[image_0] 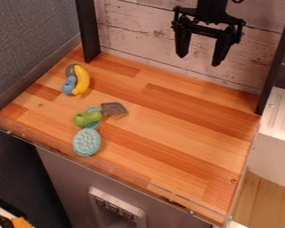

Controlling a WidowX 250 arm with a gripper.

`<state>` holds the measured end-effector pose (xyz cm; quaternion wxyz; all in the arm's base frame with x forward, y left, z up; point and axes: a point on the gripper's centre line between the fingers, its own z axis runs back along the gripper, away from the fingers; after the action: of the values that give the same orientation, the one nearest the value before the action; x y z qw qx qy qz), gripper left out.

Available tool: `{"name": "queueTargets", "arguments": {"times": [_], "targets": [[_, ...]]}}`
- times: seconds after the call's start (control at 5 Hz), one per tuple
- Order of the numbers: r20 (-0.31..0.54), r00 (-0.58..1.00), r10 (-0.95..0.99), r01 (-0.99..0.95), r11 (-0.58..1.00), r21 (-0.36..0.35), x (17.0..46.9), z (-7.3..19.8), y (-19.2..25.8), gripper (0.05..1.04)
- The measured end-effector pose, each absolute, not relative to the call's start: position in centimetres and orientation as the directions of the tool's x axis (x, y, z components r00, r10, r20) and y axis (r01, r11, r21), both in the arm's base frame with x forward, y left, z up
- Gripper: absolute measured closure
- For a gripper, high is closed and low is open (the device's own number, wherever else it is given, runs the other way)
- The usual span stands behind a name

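Grey, flat spatula head (pixel 114 108): on brown wooden counter (pixel 181 133), beside green, rounded toy vegetable (pixel 87 118). Black two-finger gripper (pixel 198 60): wide open, empty, raised. Handling: thin; likely wants low, careful pinch.

Banana (pixel 82 80) behind brush (pixel 87 141), toy food (pixel 85 118) on brush handle (pixel 93 125), spatula (pixel 114 108) right

Toy-kitchen setup, wider room unclear; butcher-block-look counter (pixel 186 120); whitewashed plank backing (pixel 139 38); grey cabinet front (pixel 61 171) with small button panel (pixel 117 208); blue-grey, fabric-like partition (pixel 32 40) beside counter.
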<state>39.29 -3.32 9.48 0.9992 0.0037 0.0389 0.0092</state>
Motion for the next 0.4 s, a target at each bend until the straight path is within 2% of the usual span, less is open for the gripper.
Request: {"name": "queueTargets", "arguments": {"times": [0.2,0.4], "targets": [[-0.110,0.986,0.123,-0.121,0.992,0.018,38.4,7.9,-1.5,0.084],[-0.147,0.940,0.309,-0.307,0.951,0.037,37.2,6.4,2.5,0.084]]}}
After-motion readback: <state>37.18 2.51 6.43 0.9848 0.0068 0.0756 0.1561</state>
